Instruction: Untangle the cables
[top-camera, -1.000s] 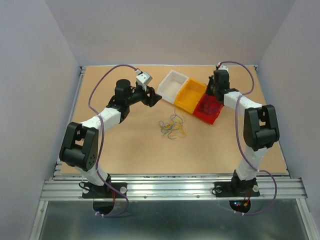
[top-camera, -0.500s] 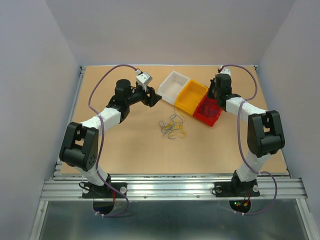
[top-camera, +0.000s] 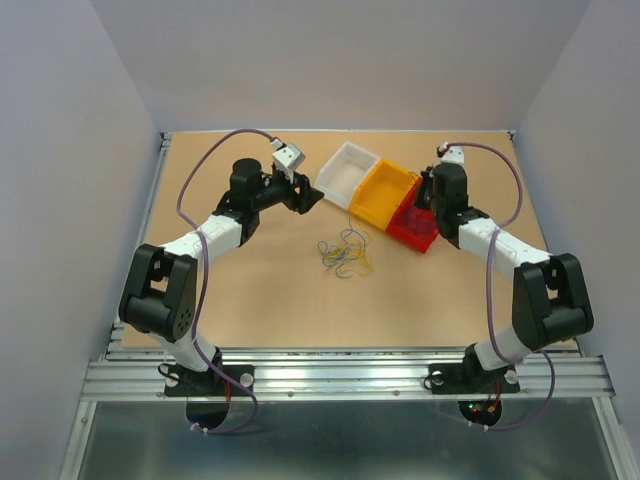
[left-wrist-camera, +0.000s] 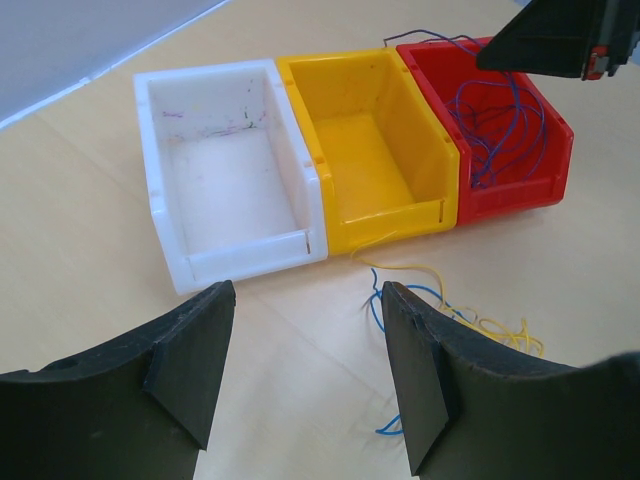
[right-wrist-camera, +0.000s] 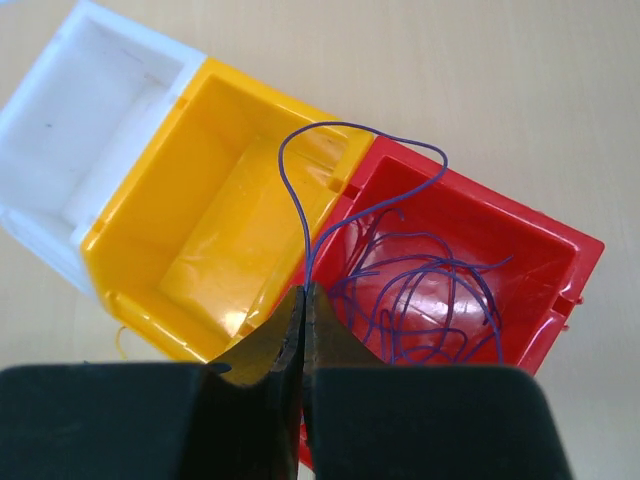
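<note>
Tan wooden bench (top-camera: 260, 290). Pale lilac-grey walls (top-camera: 340, 60) enclose three sides. Ribbed aluminium rail (top-camera: 340, 372) along near edge. Even, soft light.

The left arm (top-camera: 215, 232) and right arm (top-camera: 490, 236) show white tubular links and bulky black joint housings. One lilac cable (top-camera: 181, 205) loops along each. The fingers (left-wrist-camera: 190, 360) are matte black, wedge-shaped. Pale camera block (top-camera: 288, 157) at wrist. Black base plates (top-camera: 225, 381).

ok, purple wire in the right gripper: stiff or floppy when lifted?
Probably floppy yet springy: the purple wire loops up from the shut right gripper. Likely near weightless, being hair-thin. May snag the purple strands coiled in the red bin.
</note>
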